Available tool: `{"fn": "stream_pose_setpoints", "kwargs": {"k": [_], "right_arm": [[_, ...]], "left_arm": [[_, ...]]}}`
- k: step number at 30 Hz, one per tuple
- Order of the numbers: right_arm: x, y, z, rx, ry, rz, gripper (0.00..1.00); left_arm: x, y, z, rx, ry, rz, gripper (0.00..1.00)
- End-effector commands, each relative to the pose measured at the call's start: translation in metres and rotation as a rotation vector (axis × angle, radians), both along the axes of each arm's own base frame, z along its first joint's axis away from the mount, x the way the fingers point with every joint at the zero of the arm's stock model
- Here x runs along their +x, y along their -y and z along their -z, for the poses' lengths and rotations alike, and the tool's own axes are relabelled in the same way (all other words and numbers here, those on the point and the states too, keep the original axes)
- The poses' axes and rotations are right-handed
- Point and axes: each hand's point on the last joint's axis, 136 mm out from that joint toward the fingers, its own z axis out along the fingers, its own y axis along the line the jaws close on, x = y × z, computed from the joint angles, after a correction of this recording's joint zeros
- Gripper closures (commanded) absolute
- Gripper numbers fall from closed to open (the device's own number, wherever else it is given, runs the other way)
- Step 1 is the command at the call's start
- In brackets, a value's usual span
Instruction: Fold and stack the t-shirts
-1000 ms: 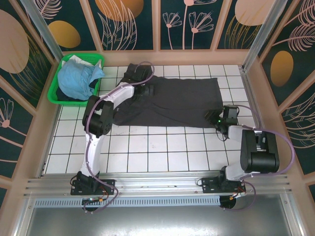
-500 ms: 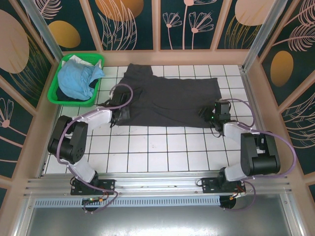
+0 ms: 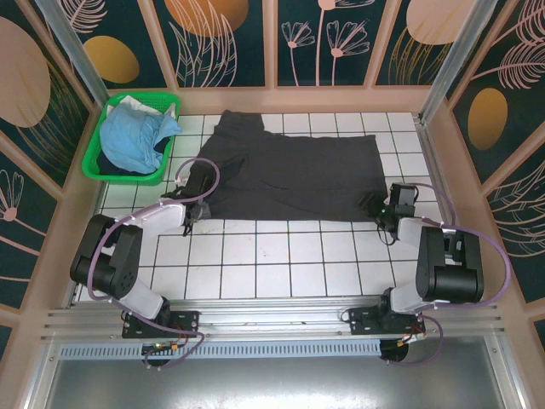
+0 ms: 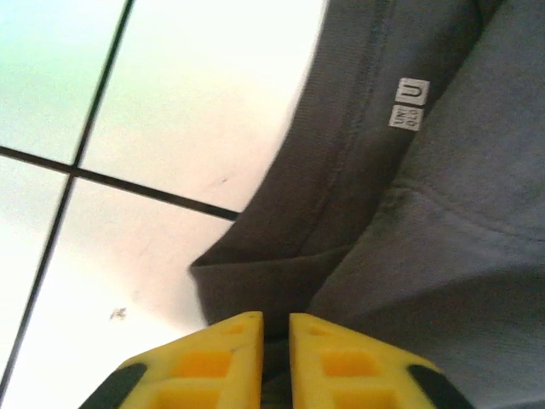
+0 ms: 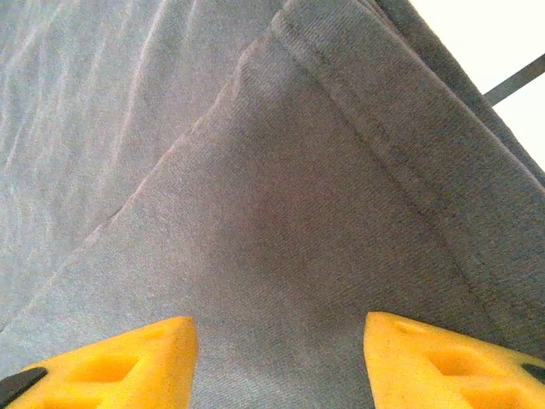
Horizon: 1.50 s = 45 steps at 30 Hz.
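Note:
The dark charcoal-grey t-shirt (image 3: 298,170) lies spread flat across the back of the tiled table. My left gripper (image 3: 198,205) is at its near-left corner. In the left wrist view its yellow fingers (image 4: 230,349) are pinched together with dark cloth (image 4: 443,239) between them, and a small white label (image 4: 409,102) shows by the hem. At the shirt's near-right corner my right gripper (image 3: 379,206) is open. In the right wrist view it (image 5: 279,328) stands wide over the grey cloth (image 5: 255,170), holding nothing. The light blue t-shirt (image 3: 132,136) lies bunched in the basket.
A green plastic basket (image 3: 96,166) sits at the back left corner. Wooden walls fence the table on three sides. White tiles (image 3: 281,256) stretch bare between the shirt's near edge and the arm bases.
The left arm came back from the shirt's far-left part to its near-left corner and closed on the cloth. The right gripper stayed at the near-right corner.

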Motion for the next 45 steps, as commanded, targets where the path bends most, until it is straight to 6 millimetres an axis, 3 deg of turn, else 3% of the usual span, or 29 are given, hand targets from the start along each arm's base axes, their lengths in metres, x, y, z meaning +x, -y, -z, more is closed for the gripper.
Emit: {"fn": "stream_pose_setpoints", "kwargs": {"k": [1, 4, 7, 12, 13, 14, 16, 18, 23, 31, 37, 45], "right_arm": [[-0.008, -0.003, 0.008, 0.06, -0.018, -0.006, 0.45], [-0.007, -0.005, 0.007, 0.078, -0.007, -0.012, 0.45], [-0.008, -0.007, 0.009, 0.091, -0.007, -0.02, 0.45], [-0.008, -0.011, 0.01, 0.108, -0.004, -0.031, 0.45], [-0.008, -0.01, 0.011, 0.108, -0.004, -0.031, 0.45], [-0.008, -0.01, 0.01, 0.107, -0.002, -0.029, 0.45], [-0.008, -0.007, 0.01, 0.093, -0.002, -0.015, 0.45], [-0.01, -0.005, 0.008, 0.082, 0.004, -0.006, 0.45], [-0.012, 0.001, 0.007, 0.052, -0.012, 0.021, 0.46], [-0.013, 0.007, 0.006, 0.03, -0.008, 0.05, 0.45], [-0.014, 0.003, 0.013, 0.144, 0.01, 0.063, 0.46], [-0.02, 0.011, 0.016, 0.215, 0.03, 0.086, 0.46]], "left_arm": [[-0.011, -0.017, 0.0, 0.042, -0.002, -0.062, 0.89], [-0.01, -0.013, 0.001, 0.021, -0.003, -0.052, 0.72], [-0.003, -0.004, 0.002, -0.014, 0.0, -0.031, 0.39], [0.01, 0.005, 0.0, -0.041, 0.022, -0.003, 0.35], [0.012, 0.006, -0.001, -0.044, 0.026, 0.0, 0.36], [0.015, 0.008, 0.001, -0.045, 0.031, 0.006, 0.44], [0.016, 0.009, 0.006, -0.046, 0.024, 0.011, 0.69], [0.015, 0.009, 0.009, -0.044, 0.017, 0.011, 0.85], [0.003, -0.003, -0.002, -0.01, 0.039, -0.006, 0.99], [-0.018, -0.016, -0.018, -0.022, 0.086, -0.045, 1.0], [-0.021, -0.008, -0.026, -0.133, 0.139, -0.043, 1.0], [-0.04, -0.034, -0.025, -0.25, 0.206, -0.186, 1.0]]}}
